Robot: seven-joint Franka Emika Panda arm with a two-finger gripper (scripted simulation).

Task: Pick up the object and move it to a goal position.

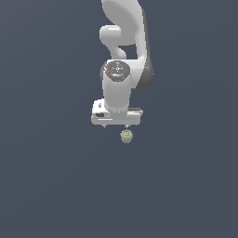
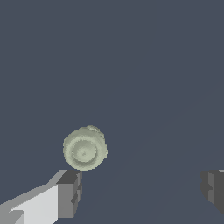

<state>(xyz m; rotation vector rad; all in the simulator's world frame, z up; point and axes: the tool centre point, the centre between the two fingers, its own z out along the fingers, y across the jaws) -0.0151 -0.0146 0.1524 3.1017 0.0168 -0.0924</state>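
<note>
The object [image 1: 126,136] is a small pale olive-green lumpy rounded thing with ridges, lying on the dark grey floor just below the white gripper bar in the exterior view. In the wrist view the object [image 2: 85,148] shows as a round ridged lump, close beside one dark fingertip [image 2: 70,188] and outside the gap. My gripper [image 1: 115,126] hangs straight down from the white arm, and in the wrist view [image 2: 142,189] its jaws stand wide apart with nothing between them. The gripper is open and empty.
The plain dark grey floor [image 1: 51,176] fills both views. The white arm [image 1: 122,51] rises behind the gripper. No goal marker shows.
</note>
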